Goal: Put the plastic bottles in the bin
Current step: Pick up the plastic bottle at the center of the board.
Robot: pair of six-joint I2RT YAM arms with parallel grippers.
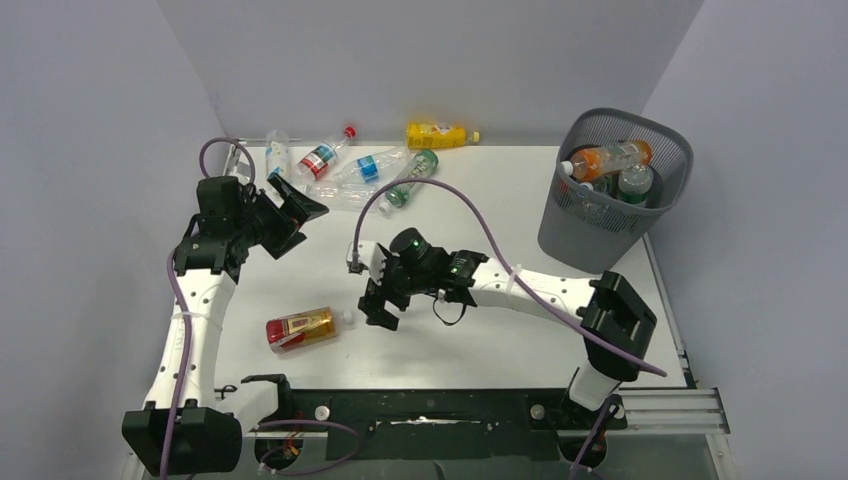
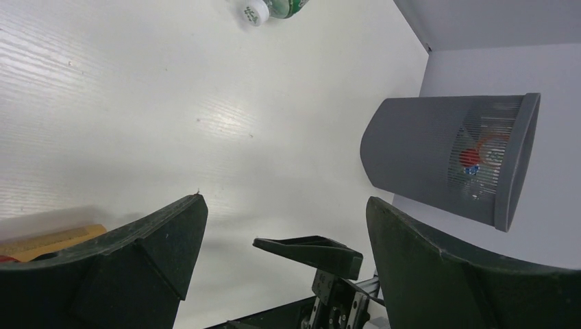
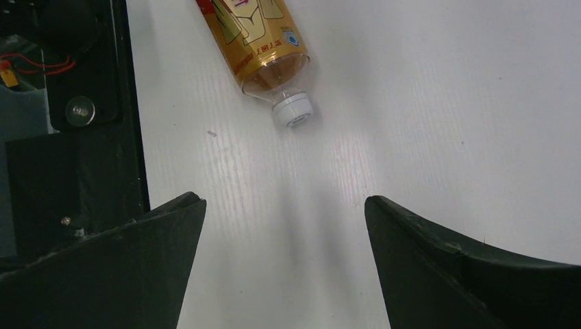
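Right gripper (image 1: 376, 304), wide open and empty, faces cap end of amber bottle (image 1: 300, 328), likely aligning to grasp; left gripper (image 1: 292, 213) also open, empty.

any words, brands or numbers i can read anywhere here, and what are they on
No text is legible.
Amber plastic bottle with a red and gold label: small printed characters, too blurred to read.
Yellow plastic bottle: label too small.
Clear bottles with red label, blue label, green label: too small.
Orange bottle in the dark grey mesh bin: too small.
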